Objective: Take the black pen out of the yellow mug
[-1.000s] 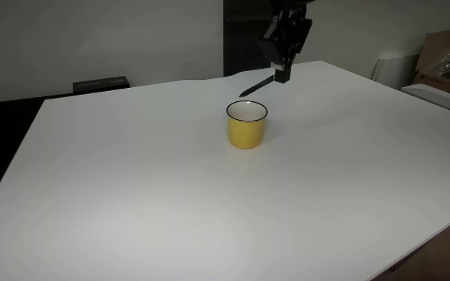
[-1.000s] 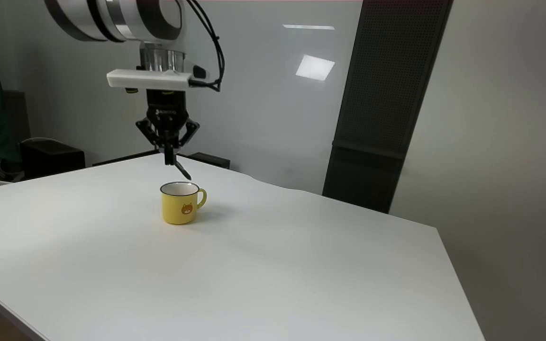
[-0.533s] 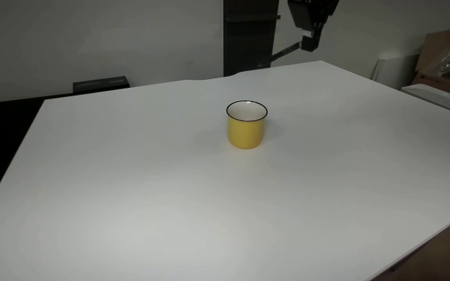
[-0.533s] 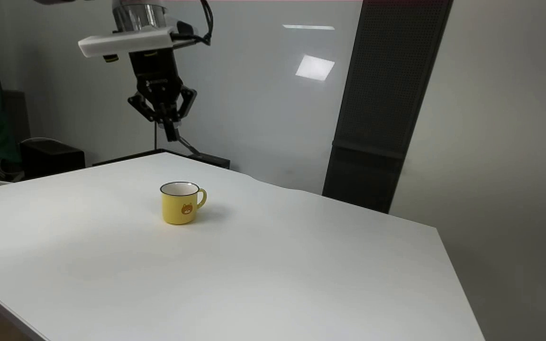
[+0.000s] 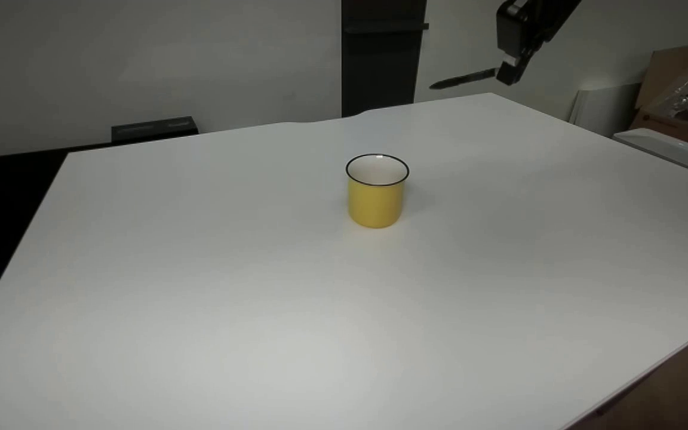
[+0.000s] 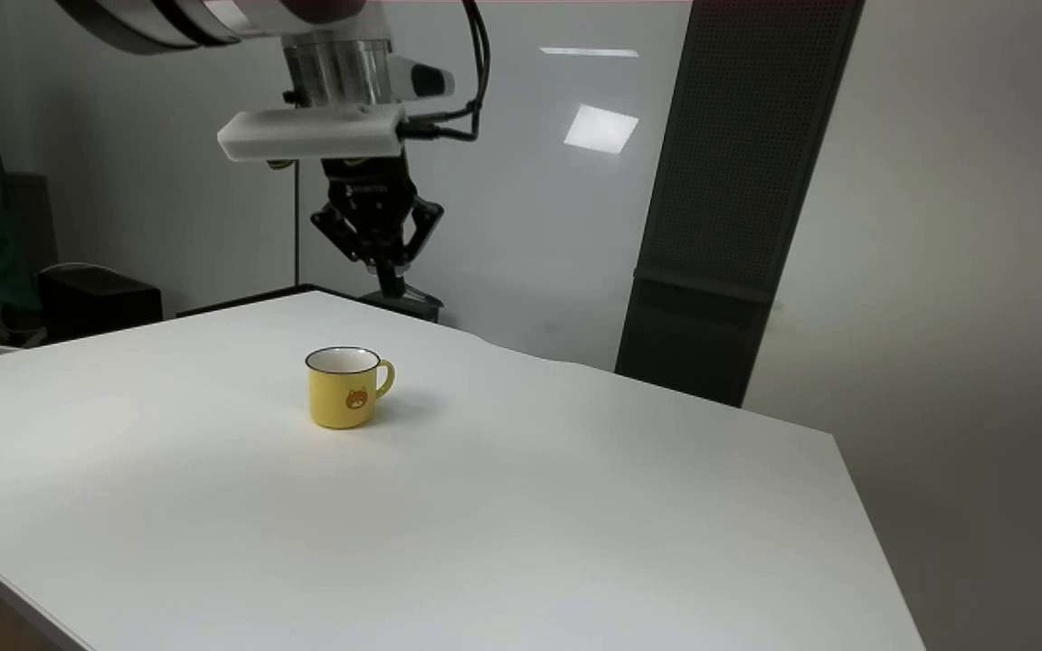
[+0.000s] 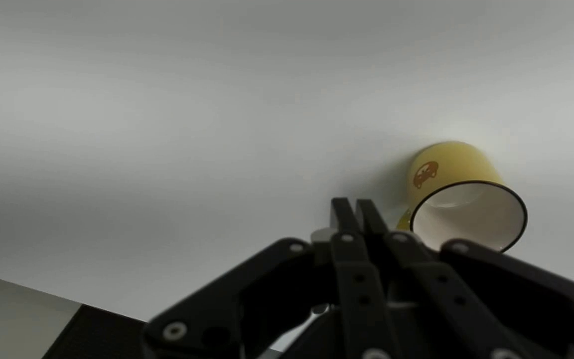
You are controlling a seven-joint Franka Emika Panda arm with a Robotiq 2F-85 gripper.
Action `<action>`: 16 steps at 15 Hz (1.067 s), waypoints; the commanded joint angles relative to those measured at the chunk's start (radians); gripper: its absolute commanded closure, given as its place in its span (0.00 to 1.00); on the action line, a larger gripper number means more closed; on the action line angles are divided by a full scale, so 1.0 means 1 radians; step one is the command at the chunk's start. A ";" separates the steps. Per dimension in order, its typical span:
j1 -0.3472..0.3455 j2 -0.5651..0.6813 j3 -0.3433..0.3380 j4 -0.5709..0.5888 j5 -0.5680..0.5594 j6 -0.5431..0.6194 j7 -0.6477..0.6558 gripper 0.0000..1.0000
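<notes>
So your pen (image 5: 462, 79) is out of the mug (image 5: 376, 203) and up in the air, stuck in the tips of your gripper (image 5: 507, 73). The fingers (image 7: 339, 213) are pinched almost together, just a sliver of a gap between them in the wrist view, and in an exterior view you can see them gripping the pen by one end. The rest of it sticks out sideways, not far off level, with the free tip dipping a bit lower than the held end. You've got it well apart from the mug, higher up and off to one side. In an exterior view it's tough to pick out because it blends into the dark box (image 6: 423, 313) behind it, and I can't make it out in the wrist view. Can't tell if it's hanging over the table (image 5: 230, 298) or past the edge.

Your mug stands upright on the table, pale inside showing within the dark rim. You get its orange face (image 6: 356, 399) and handle (image 6: 386, 378) in an exterior view; from the wrist, your gripper covers a bit of the mug and the handle just peeks out. Your arm (image 6: 340, 70) comes in from the top, with a white bar (image 6: 313, 134) across the wrist and black cables (image 6: 483, 68) looping down beside it.
</notes>
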 commanded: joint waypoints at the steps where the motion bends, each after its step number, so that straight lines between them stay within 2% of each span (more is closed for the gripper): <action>1: -0.019 0.095 -0.005 0.030 0.251 0.103 -0.243 0.99; 4: -0.061 0.184 0.056 0.097 0.526 0.074 -0.494 0.99; 6: -0.093 0.241 0.083 0.153 0.623 0.033 -0.602 0.99; 8: -0.117 0.296 0.089 0.208 0.657 -0.004 -0.659 0.99; 9: -0.160 0.322 0.120 0.236 0.640 -0.020 -0.659 0.99; 12: -0.216 0.410 0.143 0.327 0.622 -0.068 -0.694 0.99; 16: -0.266 0.524 0.175 0.443 0.606 -0.142 -0.746 0.99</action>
